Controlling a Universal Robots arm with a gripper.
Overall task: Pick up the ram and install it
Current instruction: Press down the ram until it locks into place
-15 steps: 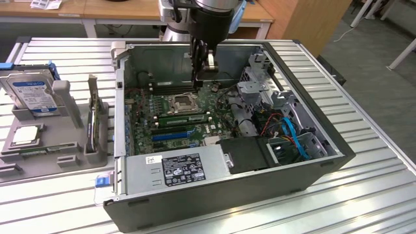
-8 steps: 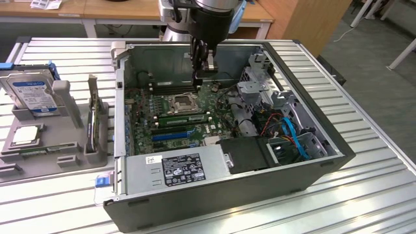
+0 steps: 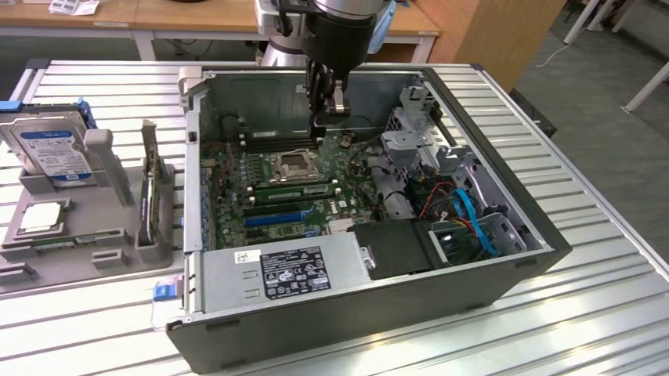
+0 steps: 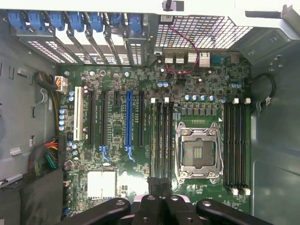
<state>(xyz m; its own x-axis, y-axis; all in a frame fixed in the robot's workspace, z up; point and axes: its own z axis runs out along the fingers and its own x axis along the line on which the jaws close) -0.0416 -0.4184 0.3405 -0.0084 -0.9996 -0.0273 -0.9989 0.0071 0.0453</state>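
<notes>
Pincer (image 3: 330,119) hangs above motherboard (image 3: 243,168), clear of case walls (image 3: 251,95)

arm (image 3: 340,31): near-vertical, reaching down from above | wrist: straight, in line with arm | gripper (image 3: 328,116): points straight down, dark linkage bars splayed either side

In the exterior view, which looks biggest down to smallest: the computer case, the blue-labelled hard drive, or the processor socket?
Largest: the computer case.
Next: the hard drive.
Smallest: the processor socket, clearly so though it sits deep inside the case.
</notes>
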